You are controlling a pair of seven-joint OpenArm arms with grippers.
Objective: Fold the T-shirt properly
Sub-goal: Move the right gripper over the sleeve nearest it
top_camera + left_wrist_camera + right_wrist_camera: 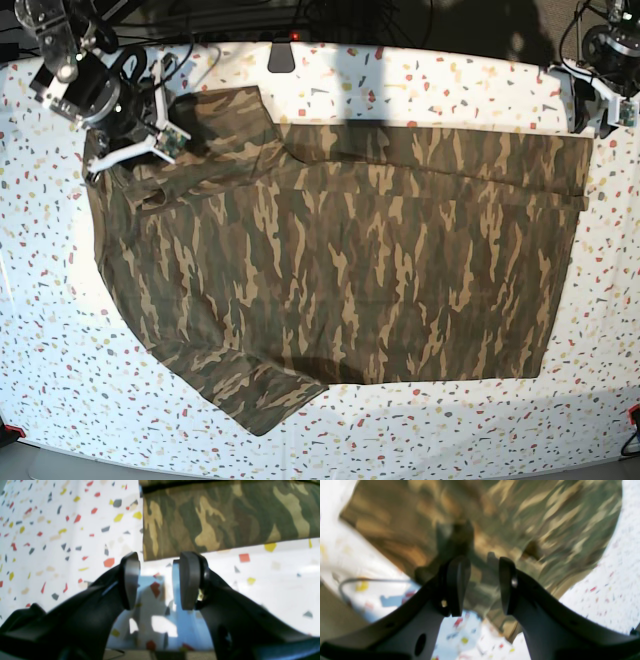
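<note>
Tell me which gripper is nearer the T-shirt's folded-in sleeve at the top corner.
Right. The right gripper hangs directly over that bunched sleeve end of the T-shirt, jaws apart. The left gripper sits off the opposite hem corner, over bare table.

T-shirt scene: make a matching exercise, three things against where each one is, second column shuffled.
Things:
1. T-shirt
2. left claw
3. right claw

Places:
A. open over camouflage cloth
B. spread flat across the speckled table
C. open over bare table, just off the shirt's edge

Pairs: 1-B, 2-C, 3-A
</note>
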